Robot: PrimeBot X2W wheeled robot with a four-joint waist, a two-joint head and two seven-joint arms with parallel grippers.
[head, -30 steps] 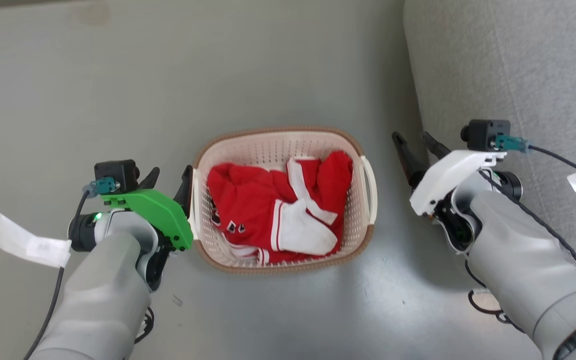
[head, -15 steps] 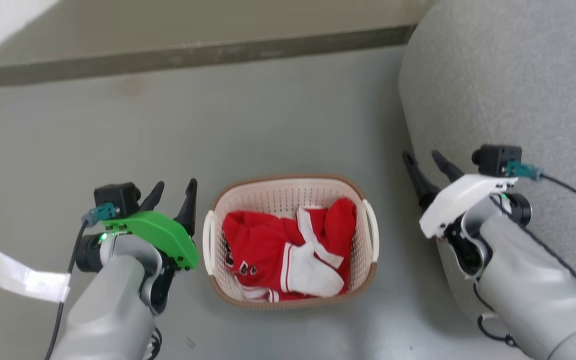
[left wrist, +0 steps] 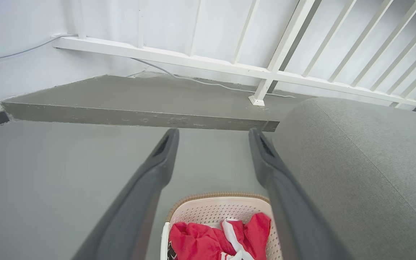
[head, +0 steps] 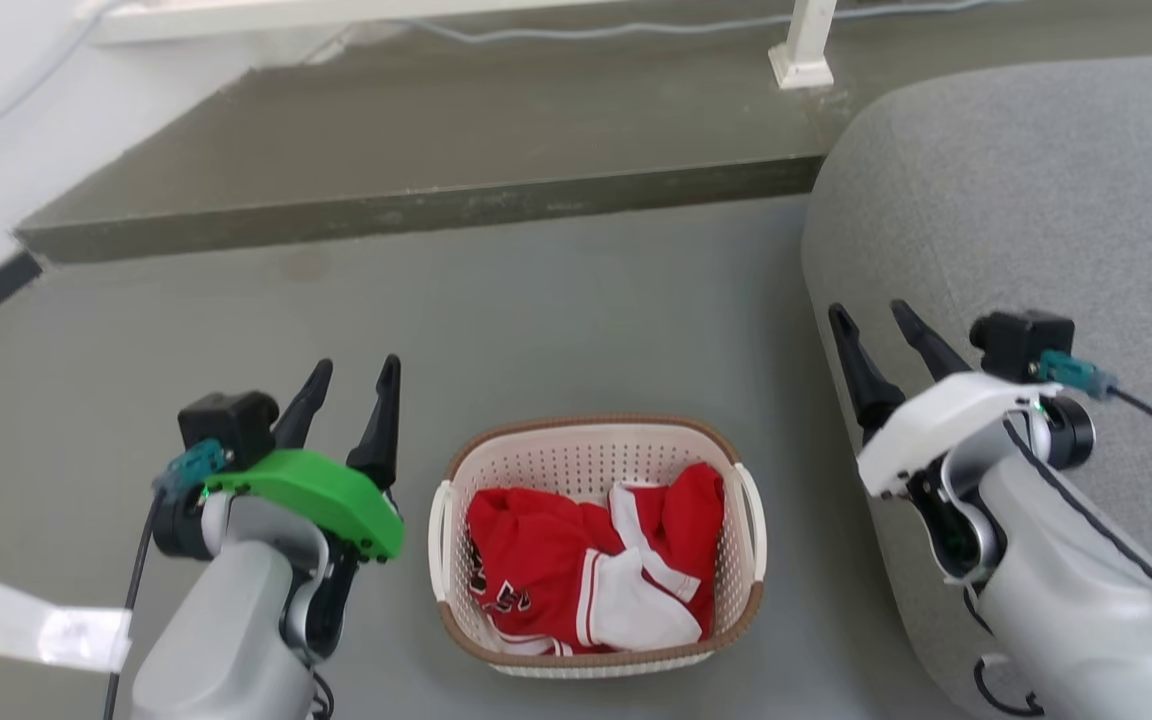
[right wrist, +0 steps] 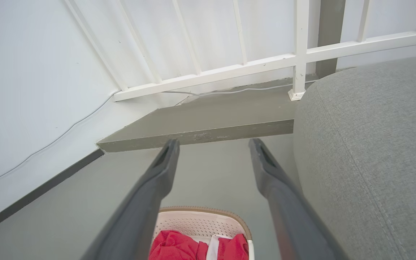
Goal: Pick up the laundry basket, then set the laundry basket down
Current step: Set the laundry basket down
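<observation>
Cream-white perforated plastic laundry basket [head: 576, 462] with brown woven-look rim rests on grey floor [head: 536, 300] between your two arms. Red-and-white garment [head: 536, 540] heaped inside. White loop handles [head: 758, 530] sit on left and right sides, one toward each arm, likely why you flank it.

Left gripper [head: 356, 366]: fingers spread wide, holding nothing, near basket's left side, not touching.

Right gripper [head: 870, 310]: fingers likewise parted, empty, farther off, in front of grey fabric sofa [head: 1016, 200].

Sofa crowds your right side; keep that arm's path tight.
</observation>
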